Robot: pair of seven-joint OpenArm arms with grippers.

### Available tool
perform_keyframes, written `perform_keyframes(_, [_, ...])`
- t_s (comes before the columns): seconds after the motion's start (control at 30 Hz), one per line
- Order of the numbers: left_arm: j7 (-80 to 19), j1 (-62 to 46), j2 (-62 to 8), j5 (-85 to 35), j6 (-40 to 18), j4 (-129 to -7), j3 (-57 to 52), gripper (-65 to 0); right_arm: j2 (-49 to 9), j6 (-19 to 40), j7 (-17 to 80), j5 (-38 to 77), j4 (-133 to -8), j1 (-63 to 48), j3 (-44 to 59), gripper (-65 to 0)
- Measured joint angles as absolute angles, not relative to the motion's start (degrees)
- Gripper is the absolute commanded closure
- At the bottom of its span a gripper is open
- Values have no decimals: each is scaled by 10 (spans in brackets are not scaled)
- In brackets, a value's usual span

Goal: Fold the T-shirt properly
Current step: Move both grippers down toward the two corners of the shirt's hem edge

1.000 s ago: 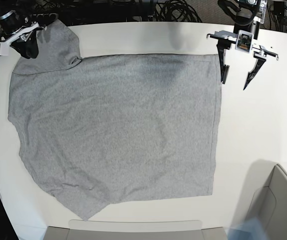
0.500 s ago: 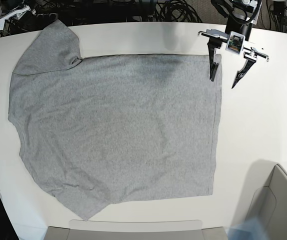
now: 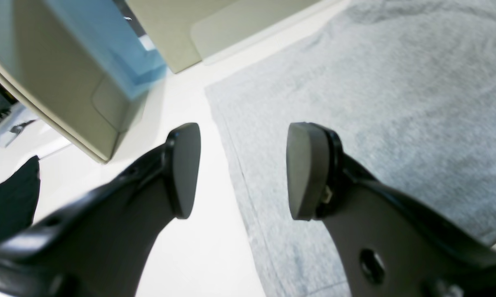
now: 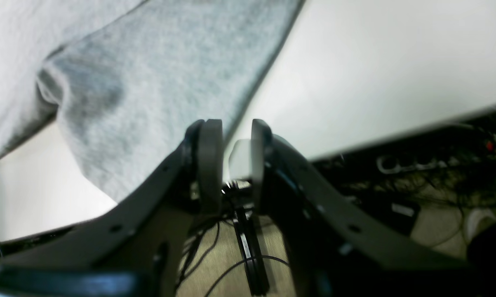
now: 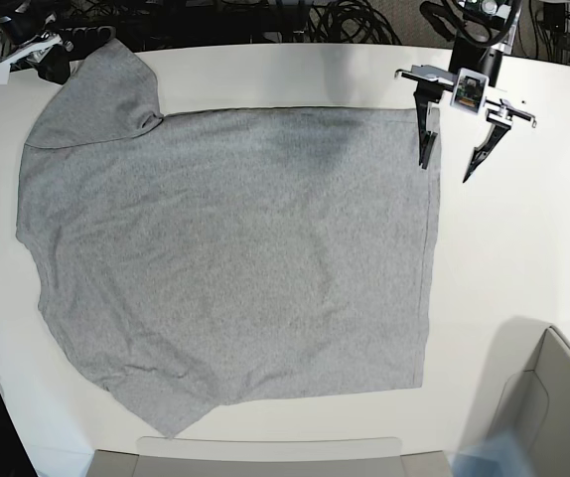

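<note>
The grey T-shirt (image 5: 235, 248) lies spread flat on the white table (image 5: 523, 248), plain side up, with one sleeve (image 5: 96, 94) at the far left. My left gripper (image 5: 449, 164) is open and straddles the shirt's far right hem corner. In the left wrist view (image 3: 243, 169) one finger (image 3: 307, 169) is over the cloth (image 3: 375, 90) and the other is over bare table. My right gripper (image 5: 52, 65) is at the table's far left edge beside the sleeve. In the right wrist view (image 4: 231, 165) it is part open and empty, with the sleeve (image 4: 149, 82) just ahead.
A beige bin (image 5: 553, 407) stands at the near right corner and also shows in the left wrist view (image 3: 66, 70). A second beige bin stands at the near edge. Dark cables (image 5: 345, 20) hang behind the table's far edge.
My right gripper has moved down toward the sleeve at the table's far left edge. My left gripper has shifted left, so one finger now stands over the hem corner.
</note>
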State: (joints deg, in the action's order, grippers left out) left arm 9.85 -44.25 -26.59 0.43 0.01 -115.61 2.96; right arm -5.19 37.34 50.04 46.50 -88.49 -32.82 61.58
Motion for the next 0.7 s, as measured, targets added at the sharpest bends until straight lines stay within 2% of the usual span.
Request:
perform_keyframes(0.3, [98, -443, -265, 4, 0, -1156, 30, -335, -57, 387, 467, 482, -796, -295, 618, -128])
perform_keyframes(0.43, [98, -443, -265, 4, 0, -1156, 30, -335, -58, 388, 482, 489, -794, -286, 597, -128])
perform_keyframes(0.7, [85, -446, -265, 4, 0, -1156, 30, -335, -4, 391, 494, 493, -827, -279, 564, -128])
